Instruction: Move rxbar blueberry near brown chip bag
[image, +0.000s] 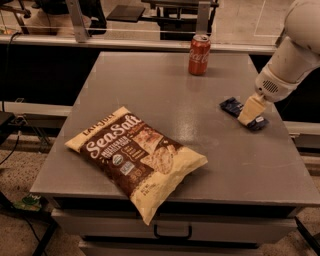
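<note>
We read "Sea Salt" on the brown chip bag (135, 157); the gripper (248, 117) sits over the rxbar blueberry (230, 106), grasp we cannot tell.

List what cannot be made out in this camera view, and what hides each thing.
The rxbar blueberry: its middle is covered by the pincer, which sits over it near the right edge of the table; whether it is gripped cannot be told.
The robot arm: cut off by the top and right edges.
The brown chip bag: the small print on its front is too small to read.
</note>
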